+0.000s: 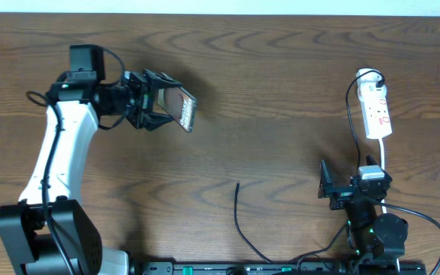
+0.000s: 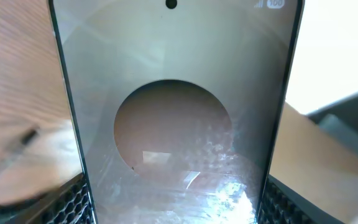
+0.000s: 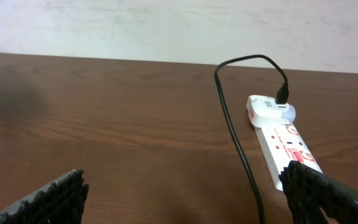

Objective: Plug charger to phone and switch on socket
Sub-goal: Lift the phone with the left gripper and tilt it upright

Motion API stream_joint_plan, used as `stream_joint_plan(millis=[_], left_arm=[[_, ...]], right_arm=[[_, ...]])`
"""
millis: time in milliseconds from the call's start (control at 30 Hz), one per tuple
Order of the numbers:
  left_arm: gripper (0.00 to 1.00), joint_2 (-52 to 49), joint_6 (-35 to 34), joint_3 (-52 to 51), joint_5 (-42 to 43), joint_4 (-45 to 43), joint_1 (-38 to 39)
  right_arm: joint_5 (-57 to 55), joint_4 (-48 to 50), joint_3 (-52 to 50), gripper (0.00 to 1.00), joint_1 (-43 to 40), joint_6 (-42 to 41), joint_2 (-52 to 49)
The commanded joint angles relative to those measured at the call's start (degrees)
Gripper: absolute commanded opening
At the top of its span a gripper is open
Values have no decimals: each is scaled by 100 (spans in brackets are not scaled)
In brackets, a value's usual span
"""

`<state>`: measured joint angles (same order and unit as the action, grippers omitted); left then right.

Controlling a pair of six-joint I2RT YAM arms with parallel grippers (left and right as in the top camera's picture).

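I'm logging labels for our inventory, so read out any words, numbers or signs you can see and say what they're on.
No text reads clearly.
Phone, gripped by the left pincer: pale status mark at the screen's top right corner, too blurred to read.
Power strip: red print on its white face, too small to read.

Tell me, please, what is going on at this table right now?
The left gripper is shut on the phone and holds it up at a tilt. The charger lies on the table with its plug tip free, not yet connected to the phone. The right gripper is open and empty, close to the socket.
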<state>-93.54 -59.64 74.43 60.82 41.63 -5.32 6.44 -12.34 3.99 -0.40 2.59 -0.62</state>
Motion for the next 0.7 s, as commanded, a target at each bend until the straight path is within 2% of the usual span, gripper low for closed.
stream_joint_plan(millis=[0, 300, 500, 667], left_arm=[[7, 192, -332, 155, 1073, -13, -249], [8, 192, -656, 155, 1646, -13, -629], [7, 192, -1471, 155, 1657, -15, -629], [7, 192, -1467, 155, 1655, -15, -629]], right_arm=[[-9, -13, -15, 99, 50, 72, 33], [-9, -15, -15, 99, 50, 72, 33], [-9, -15, -15, 99, 50, 72, 33], [-9, -15, -15, 99, 50, 70, 33]])
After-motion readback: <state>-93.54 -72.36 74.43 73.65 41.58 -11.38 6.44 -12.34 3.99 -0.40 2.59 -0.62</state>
